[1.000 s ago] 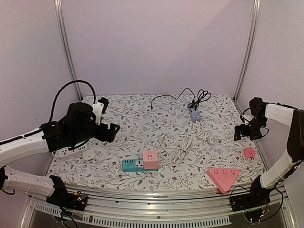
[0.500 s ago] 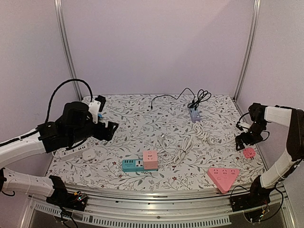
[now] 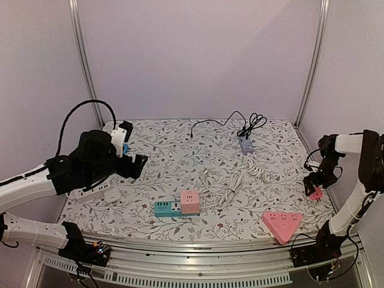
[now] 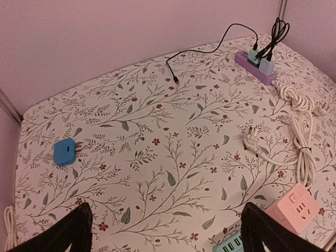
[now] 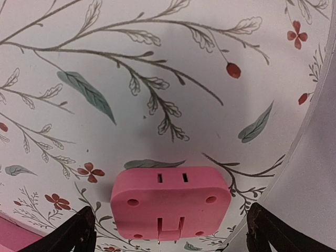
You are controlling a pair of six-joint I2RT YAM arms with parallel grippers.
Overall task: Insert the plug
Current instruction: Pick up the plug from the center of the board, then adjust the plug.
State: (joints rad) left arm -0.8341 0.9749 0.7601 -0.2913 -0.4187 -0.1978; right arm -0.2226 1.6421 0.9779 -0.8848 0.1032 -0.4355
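Plainly the step in hand is the reach for the plug. The right gripper [image 3: 312,185] hangs low at the right edge of the overhead frame, directly above the small pink adapter [image 5: 170,202]. In the right wrist view the adapter lies flat in the lower middle of the picture, two slots and a notch facing up. The dark fingers [image 5: 79,233] stand wide apart at either lower corner and touch nothing. The adapter sits hard by the table's right border, just beside the pale wall.

The left gripper [image 3: 139,166] hovers at the left of the overhead frame, its claw also spread and empty.

Next, I judge, the right claw should drop around the adapter and close on its short ends, with care for the wall nearby. It should then carry the adapter to a socket. Likely ones are the pink cube socket [image 3: 190,201] on the teal strip [image 3: 166,208] at lower centre, and the pink triangular strip [image 3: 281,224] at lower right. Which is meant I cannot tell.

The floral cloth [image 3: 174,153] is a pale print of leaves and red blossoms. A white cable [image 3: 231,183] is coiled at its centre and a purple strip [image 3: 246,144] lies towards the top. Plain lilac walls and metal posts [image 3: 84,60] close it in.
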